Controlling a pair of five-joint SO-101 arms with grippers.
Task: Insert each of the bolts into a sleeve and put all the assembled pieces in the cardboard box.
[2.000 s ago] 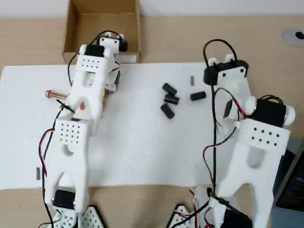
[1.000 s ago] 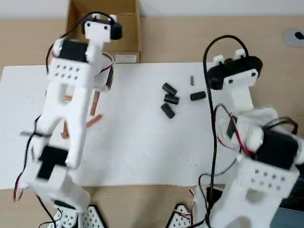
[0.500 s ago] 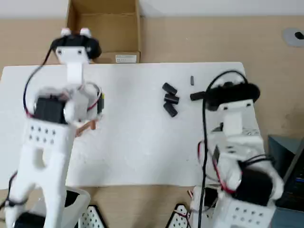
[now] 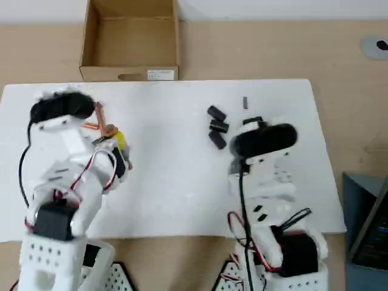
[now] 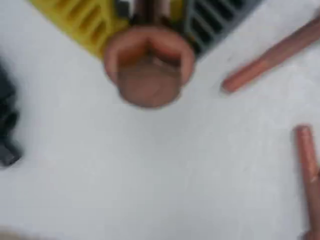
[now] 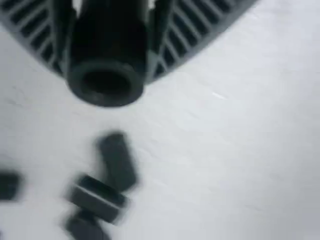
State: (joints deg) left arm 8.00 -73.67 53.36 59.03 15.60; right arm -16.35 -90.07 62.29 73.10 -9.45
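while the left gripper (image 5: 149, 22) clamps a bolt (image 5: 149, 75), the right gripper (image 6: 109, 35) clamps a sleeve (image 6: 106, 75).

Copper bolt (image 5: 149, 67), black sleeve (image 6: 106, 75), white sheet (image 4: 176, 176).
The left pincer (image 5: 149, 20) is ribbed, half yellow, half dark grey; the cardboard box (image 4: 130, 74) is brown, the tabletop (image 4: 254, 48) tan.

No text, number or sign can be read in any view. The one printed item is a small white label (image 4: 160, 74) stuck on the outer front wall of the cardboard box (image 4: 115, 74), which stands on the counter (image 4: 254, 54) at the far edge of the white mat (image 4: 182, 182). Its lines of print are too small to make out.
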